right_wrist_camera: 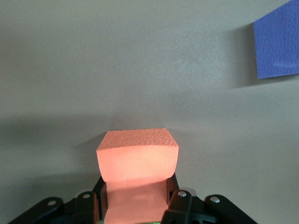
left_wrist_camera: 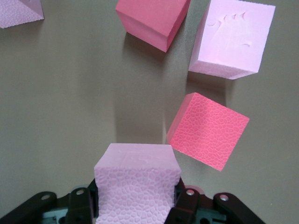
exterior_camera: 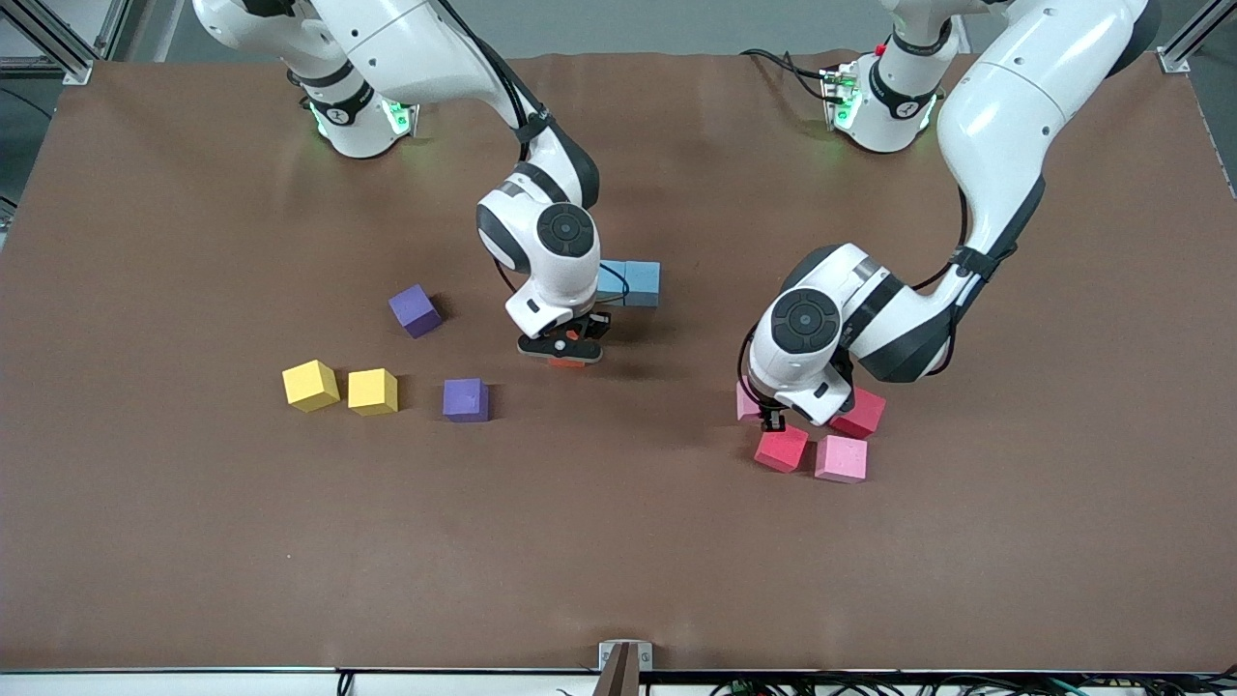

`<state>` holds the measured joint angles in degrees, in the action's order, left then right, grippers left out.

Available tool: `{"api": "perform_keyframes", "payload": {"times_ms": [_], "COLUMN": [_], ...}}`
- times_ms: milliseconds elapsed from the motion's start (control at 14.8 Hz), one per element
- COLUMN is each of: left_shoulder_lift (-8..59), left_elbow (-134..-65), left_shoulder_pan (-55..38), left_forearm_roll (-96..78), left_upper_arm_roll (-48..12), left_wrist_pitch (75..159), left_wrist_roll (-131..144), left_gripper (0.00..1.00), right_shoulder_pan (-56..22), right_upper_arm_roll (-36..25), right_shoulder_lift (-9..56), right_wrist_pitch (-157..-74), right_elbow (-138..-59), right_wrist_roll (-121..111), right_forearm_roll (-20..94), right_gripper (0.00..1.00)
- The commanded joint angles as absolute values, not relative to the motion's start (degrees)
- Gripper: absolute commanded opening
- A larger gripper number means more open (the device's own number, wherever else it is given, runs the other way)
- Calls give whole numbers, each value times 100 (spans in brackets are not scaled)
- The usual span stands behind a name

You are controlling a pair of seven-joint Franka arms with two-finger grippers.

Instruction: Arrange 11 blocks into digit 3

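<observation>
Foam cubes are lying loose on the brown table [exterior_camera: 193, 541]; they look light, matte and slightly squashy, so a gentle pinch across two flat opposite faces should be holding them well. Toward the right arm's end are sitting two yellow cubes [exterior_camera: 339, 388] and two purple cubes [exterior_camera: 442, 358]. The right gripper [exterior_camera: 568, 356] is pinching the orange cube [right_wrist_camera: 136, 157] just over the table, near the light blue cubes [exterior_camera: 629, 283]. The left gripper [exterior_camera: 770, 418] is clamping a pink cube [left_wrist_camera: 137, 179] among the red cubes [exterior_camera: 819, 430]. No writing is showing.
</observation>
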<state>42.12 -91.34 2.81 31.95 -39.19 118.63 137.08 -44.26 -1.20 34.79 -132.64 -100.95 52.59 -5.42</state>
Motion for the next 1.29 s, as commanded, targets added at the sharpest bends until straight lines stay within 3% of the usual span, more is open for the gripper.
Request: {"api": "perform_keyframes", "payload": {"times_ms": [0,1218], "left_shoulder_lift": [4201,4210], "left_elbow": [-9105,-9026], "left_shoulder_pan": [264,255], "left_forearm_roll": [3164,3155], "left_upper_arm_roll": [-3911,-3911], "left_wrist_pitch": [11812,11821], "left_wrist_roll": [13614,13614], "left_gripper": [39,39], "right_shoulder_pan": [-4500,-4491], "right_upper_arm_roll": [-105,-114], "right_shoulder_lift": [3428,3445], "right_wrist_pitch": [-13236,-13236], "right_elbow": [-10195,-10143], "right_wrist_roll": [5405,5247], "right_forearm_roll": [-580,-642], "right_gripper": [4,5]}}
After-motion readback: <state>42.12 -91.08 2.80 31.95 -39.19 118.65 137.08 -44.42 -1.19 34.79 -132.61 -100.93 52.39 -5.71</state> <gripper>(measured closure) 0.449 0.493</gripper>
